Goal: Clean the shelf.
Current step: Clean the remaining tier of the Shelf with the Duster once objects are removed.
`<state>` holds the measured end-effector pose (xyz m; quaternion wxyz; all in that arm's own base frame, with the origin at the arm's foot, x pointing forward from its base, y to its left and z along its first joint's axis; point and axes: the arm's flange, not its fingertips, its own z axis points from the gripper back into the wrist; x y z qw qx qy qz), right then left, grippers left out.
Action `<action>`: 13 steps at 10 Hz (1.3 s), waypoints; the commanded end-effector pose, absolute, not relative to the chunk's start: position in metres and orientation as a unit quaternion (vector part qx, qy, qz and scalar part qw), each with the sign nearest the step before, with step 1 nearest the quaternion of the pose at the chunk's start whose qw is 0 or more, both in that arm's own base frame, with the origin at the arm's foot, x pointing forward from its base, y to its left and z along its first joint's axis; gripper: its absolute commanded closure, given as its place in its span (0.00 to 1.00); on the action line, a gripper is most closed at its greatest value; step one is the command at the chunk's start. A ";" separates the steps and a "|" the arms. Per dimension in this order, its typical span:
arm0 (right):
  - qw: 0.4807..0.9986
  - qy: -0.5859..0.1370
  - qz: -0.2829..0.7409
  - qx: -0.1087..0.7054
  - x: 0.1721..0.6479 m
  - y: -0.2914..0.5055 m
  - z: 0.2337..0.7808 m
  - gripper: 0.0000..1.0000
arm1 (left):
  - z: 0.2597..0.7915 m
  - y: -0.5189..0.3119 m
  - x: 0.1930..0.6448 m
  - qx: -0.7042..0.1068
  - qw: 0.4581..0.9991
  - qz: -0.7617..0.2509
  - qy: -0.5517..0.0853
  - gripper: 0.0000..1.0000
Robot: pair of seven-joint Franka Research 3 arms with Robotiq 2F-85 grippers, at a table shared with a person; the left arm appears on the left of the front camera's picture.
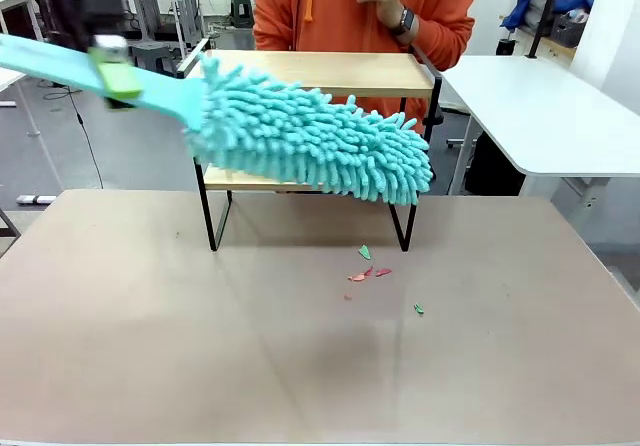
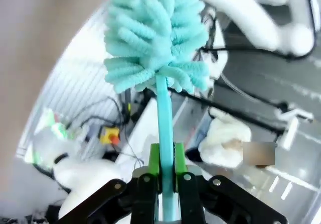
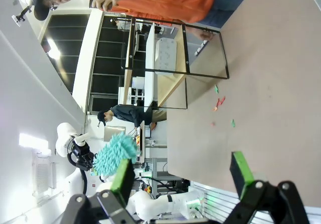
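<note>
The shelf (image 1: 330,71) stands mid-table, two light wooden boards in a thin black frame; it also shows sideways in the right wrist view (image 3: 173,58). A fluffy teal duster (image 1: 310,141) hangs in front of the shelf, covering much of its lower board. Its flat teal handle runs up to the upper left, where my left gripper (image 1: 115,71) is shut on it. In the left wrist view the green pads (image 2: 153,159) clamp the handle below the duster head (image 2: 150,33). My right gripper (image 3: 183,176) is open and holds nothing, off the table's side.
Small red and green scraps (image 1: 368,269) lie on the brown table (image 1: 150,326) in front of the shelf, also seen as scraps (image 3: 219,102). A person in orange (image 1: 360,11) stands behind the shelf holding a phone. A white table (image 1: 545,106) stands at the right.
</note>
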<state>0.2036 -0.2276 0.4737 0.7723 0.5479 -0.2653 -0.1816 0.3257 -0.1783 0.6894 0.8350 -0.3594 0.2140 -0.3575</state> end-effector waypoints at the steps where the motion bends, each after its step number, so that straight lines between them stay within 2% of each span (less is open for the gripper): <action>1: 0.768 -0.278 -0.172 0.551 0.205 -0.228 0.474 0.00 | 0.698 -0.167 0.339 -0.360 0.835 -0.364 0.202 0.88; 4: 0.768 -0.278 -0.172 0.551 0.205 -0.228 0.474 0.00 | 0.703 -0.143 0.330 -0.403 0.823 -0.361 0.173 0.88; 6: 0.768 -0.278 -0.172 0.551 0.205 -0.228 0.474 0.00 | 0.732 -0.088 0.298 -0.476 0.783 -0.366 0.165 0.88; 7: 0.768 -0.278 -0.172 0.551 0.205 -0.228 0.474 0.00 | 0.743 -0.041 0.270 -0.526 0.762 -0.353 0.133 0.88; 8: 0.768 -0.278 -0.172 0.551 0.205 -0.228 0.474 0.00 | 0.742 0.000 0.248 -0.561 0.759 -0.325 0.066 0.88; 10: 0.768 -0.278 -0.172 0.551 0.205 -0.228 0.474 0.00 | 0.710 0.065 0.217 -0.604 0.769 -0.191 -0.080 0.88; 11: 0.768 -0.278 -0.172 0.551 0.205 -0.228 0.474 0.00 | 0.681 0.094 0.204 -0.623 0.764 -0.110 -0.126 0.88; 13: 0.768 -0.278 -0.172 0.551 0.205 -0.228 0.474 0.00 | 0.636 0.127 0.205 -0.656 0.741 0.014 -0.147 0.88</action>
